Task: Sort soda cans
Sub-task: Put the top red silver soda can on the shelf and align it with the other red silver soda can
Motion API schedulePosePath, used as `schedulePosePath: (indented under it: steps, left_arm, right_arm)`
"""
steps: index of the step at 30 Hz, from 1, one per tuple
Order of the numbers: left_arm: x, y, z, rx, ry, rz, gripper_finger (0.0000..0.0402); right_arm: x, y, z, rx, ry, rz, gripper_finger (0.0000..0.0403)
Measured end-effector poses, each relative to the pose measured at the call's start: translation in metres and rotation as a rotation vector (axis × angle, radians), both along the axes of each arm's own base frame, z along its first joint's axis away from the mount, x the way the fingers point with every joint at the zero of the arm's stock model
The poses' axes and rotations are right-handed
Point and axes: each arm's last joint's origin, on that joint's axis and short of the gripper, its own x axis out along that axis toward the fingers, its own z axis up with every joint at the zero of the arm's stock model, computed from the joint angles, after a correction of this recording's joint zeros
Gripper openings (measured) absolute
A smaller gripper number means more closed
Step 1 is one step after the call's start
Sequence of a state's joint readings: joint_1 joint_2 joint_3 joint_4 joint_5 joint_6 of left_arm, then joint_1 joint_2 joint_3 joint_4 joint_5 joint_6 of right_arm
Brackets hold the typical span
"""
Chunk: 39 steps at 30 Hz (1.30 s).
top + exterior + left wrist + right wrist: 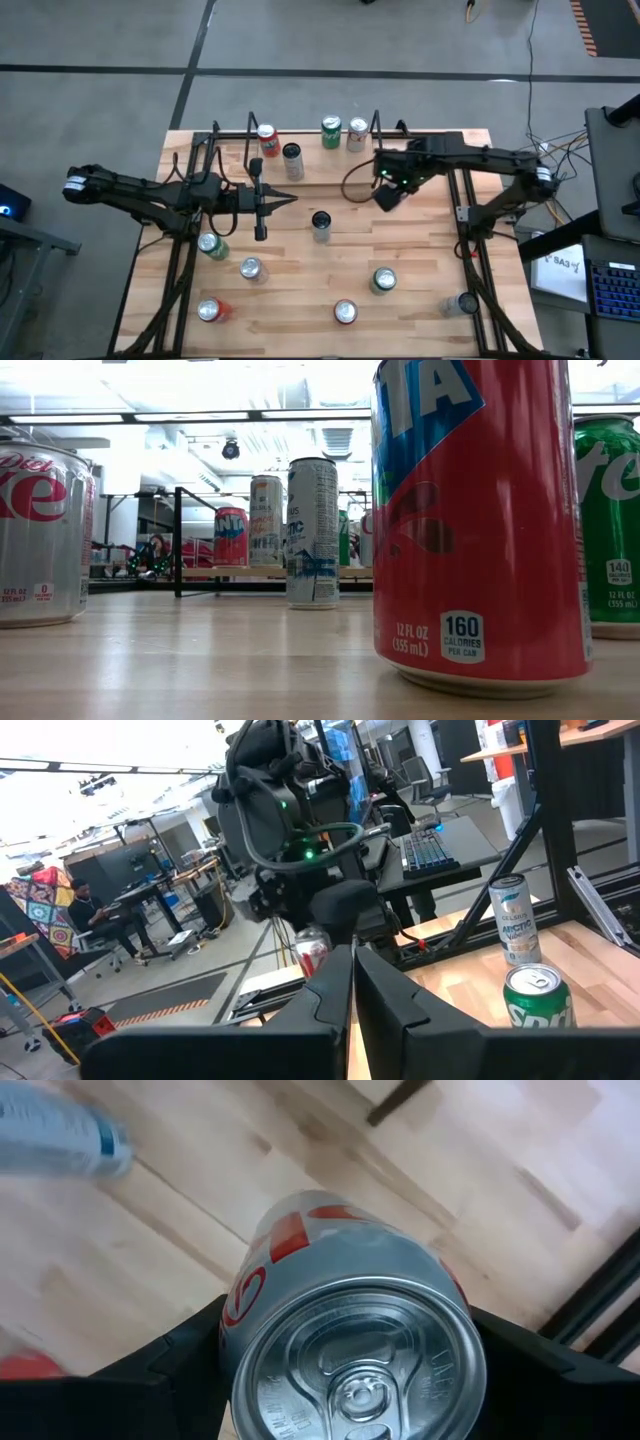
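Several soda cans stand upright on the wooden table (420, 320). A red can (266, 135), a slim can (292, 160), a green can (331, 131) and a silver can (357, 133) stand at the back. Others are spread over the middle and the front. My right gripper (388, 195) hangs right of centre, shut on a silver can with red lettering (350, 1330). My left gripper (262, 215) hovers level at centre left, fingers shut (352, 990), holding nothing. My right gripper pinches the silver can's side wall just below the top rim (235, 1330), between its two fingers (180, 1365). One finger is on each opposite side. The fingers come from above, pointing steeply down. The can hangs clear of the table, top up and slightly tilted.
A dark-topped can (320, 224) stands mid-table between the two grippers. Along the front stand a green can (211, 244), a silver can (252, 268), two red cans (211, 310) (345, 312), another green can (383, 280) and a silver one (462, 303). Black frame posts (470, 230) flank both sides.
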<state>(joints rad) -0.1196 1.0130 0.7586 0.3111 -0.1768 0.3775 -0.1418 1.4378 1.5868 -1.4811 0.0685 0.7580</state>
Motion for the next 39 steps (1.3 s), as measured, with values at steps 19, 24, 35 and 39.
schedulePosePath:
  steps: [19,24,35,39]
  left_arm:
    - [0.0,0.0,-0.001,0.005,0.008,0.0,0.0]
    - [0.0,0.0,-0.002,0.009,0.016,0.001,0.0]
    - [0.0,0.001,-0.001,0.009,0.015,0.003,0.0]
    - [0.0,0.001,-0.001,0.009,0.014,0.004,0.0]
  right_arm:
    - [0.065,0.002,-0.024,-0.082,0.165,0.625,0.0293]
    - [0.077,0.001,-0.027,-0.111,0.119,0.685,0.0293]
    - [0.086,-0.015,-0.025,-0.196,0.041,0.697,0.0293]
    - [0.089,-0.028,-0.028,-0.206,0.03,0.686,0.0293]
